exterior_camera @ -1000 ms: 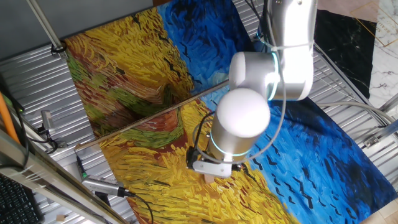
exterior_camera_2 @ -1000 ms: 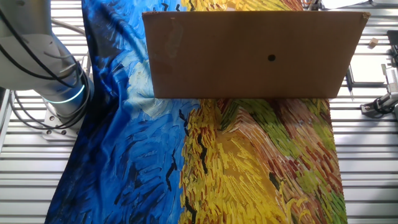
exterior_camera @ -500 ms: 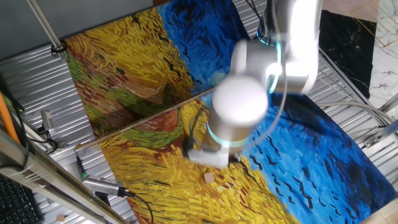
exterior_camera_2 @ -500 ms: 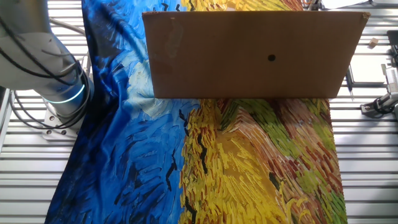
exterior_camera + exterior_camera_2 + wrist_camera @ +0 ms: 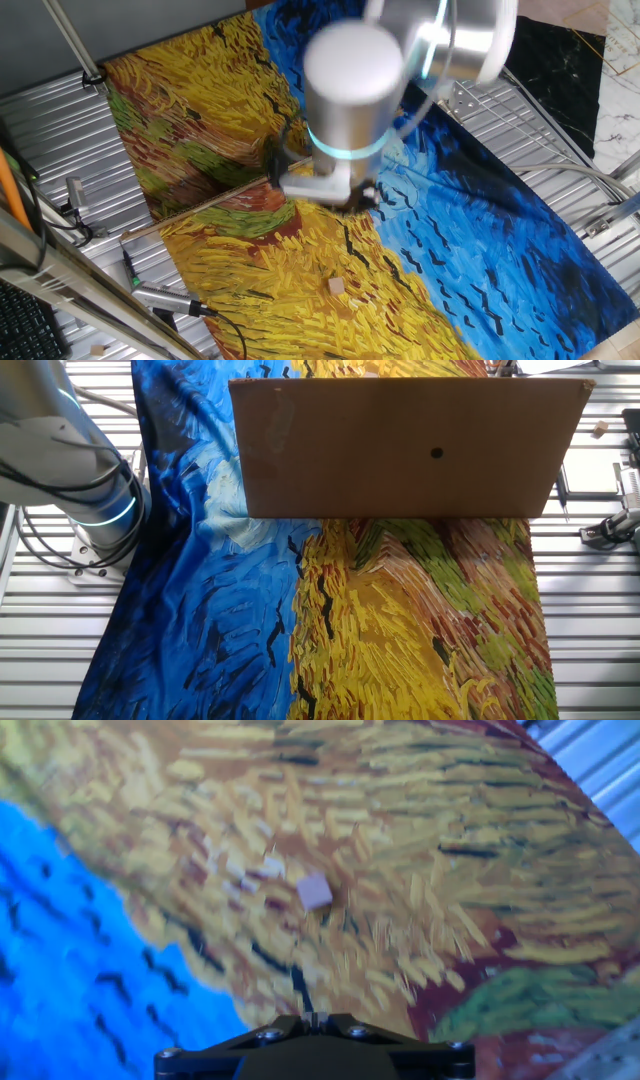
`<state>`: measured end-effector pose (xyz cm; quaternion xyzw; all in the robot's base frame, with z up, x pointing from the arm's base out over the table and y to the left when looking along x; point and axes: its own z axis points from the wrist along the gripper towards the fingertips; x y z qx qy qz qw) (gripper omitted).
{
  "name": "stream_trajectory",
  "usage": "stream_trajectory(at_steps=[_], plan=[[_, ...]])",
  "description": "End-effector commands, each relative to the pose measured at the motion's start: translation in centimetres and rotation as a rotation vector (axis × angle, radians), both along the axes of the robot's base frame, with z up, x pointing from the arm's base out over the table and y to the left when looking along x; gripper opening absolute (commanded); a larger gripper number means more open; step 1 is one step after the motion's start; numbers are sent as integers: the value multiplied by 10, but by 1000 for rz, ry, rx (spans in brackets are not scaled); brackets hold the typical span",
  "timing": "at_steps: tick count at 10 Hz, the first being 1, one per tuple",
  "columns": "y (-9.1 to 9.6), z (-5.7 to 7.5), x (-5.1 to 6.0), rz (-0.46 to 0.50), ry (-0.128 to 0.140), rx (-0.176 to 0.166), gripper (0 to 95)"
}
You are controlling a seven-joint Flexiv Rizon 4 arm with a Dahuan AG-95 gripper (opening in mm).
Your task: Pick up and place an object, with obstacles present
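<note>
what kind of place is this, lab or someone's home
Most likely a robotics lab or test bench: a robot arm works over a slatted metal table covered by a painted cloth, with cables and a cardboard screen set up nearby.

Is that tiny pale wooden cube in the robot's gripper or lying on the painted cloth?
Lying on the painted cloth: the tiny pale wooden cube sits alone.

The cardboard screen crosses the cloth (image 5: 250, 270) (arm above it), well apart from the cube (image 5: 337, 287).
</note>
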<state>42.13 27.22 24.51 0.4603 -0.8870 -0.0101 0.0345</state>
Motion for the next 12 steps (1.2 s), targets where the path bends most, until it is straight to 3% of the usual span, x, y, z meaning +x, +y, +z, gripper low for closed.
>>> stream_trajectory(at_steps=[1, 2, 4, 9, 12], plan=[[-5, 6, -5, 3, -1, -10, 0], [-5, 6, -5, 2, -7, -28, 0], [-5, 6, -5, 4, -15, -33, 0], [-5, 6, -5, -77, -73, -37, 0], [-7, 9, -5, -105, -72, -47, 0]])
